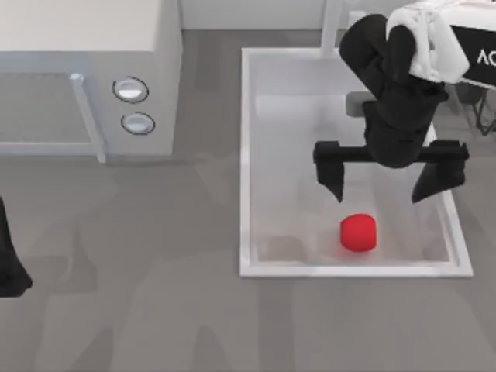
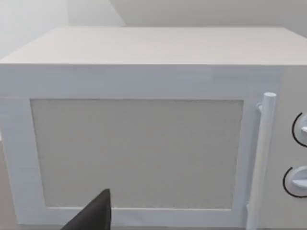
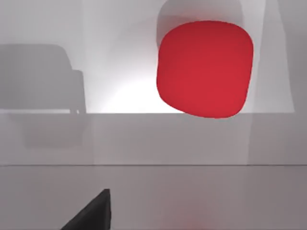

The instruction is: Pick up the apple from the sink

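Hovering spread-fingered over the sink (image 1: 246, 155), right gripper (image 1: 384, 190) nears the apple (image 1: 359, 232); lettering unreadable

The left arm (image 1: 11, 263) is cut off at the top view's left edge, its gripper mostly out of frame. The right arm hides part of the sink's (image 1: 246, 155) far rim. The microwave (image 1: 85, 46) runs past the top-left edges.
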### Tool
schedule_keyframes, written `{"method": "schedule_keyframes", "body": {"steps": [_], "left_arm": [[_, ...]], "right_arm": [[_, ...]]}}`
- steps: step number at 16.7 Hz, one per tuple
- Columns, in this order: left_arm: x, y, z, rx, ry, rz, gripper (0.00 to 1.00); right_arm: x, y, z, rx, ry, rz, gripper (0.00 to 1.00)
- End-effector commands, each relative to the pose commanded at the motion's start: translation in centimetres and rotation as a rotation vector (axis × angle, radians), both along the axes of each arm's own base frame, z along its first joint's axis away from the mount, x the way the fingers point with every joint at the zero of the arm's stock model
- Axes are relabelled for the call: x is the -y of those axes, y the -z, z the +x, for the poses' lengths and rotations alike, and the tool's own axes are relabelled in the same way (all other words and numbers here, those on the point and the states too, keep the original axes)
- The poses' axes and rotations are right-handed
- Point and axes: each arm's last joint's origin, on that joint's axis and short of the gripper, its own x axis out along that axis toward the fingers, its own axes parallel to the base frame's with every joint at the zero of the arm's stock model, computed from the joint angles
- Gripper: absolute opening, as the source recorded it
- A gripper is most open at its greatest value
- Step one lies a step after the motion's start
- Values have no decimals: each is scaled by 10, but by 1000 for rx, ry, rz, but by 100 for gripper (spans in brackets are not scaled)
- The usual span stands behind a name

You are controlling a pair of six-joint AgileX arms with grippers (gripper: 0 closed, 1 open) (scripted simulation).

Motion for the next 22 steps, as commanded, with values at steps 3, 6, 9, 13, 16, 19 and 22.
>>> {"method": "schedule_keyframes", "body": {"steps": [3,6,9,13,16,19,22], "left_arm": [[0,0,0,0,0,0,100],[0,0,0,0,0,0,100],[0,0,0,0,0,0,100],[0,0,0,0,0,0,100],[0,0,0,0,0,0,100],[0,0,0,0,0,0,100],[0,0,0,0,0,0,100]], "right_arm": [[0,0,0,-1,0,-1,100],[2,1,1,-1,4,0,100],[0,26,4,-6,4,-2,100],[-3,88,8,9,2,4,100],[-2,132,4,10,0,5,100],[0,151,0,-1,0,-1,100],[0,151,0,-1,0,-1,100]]}}
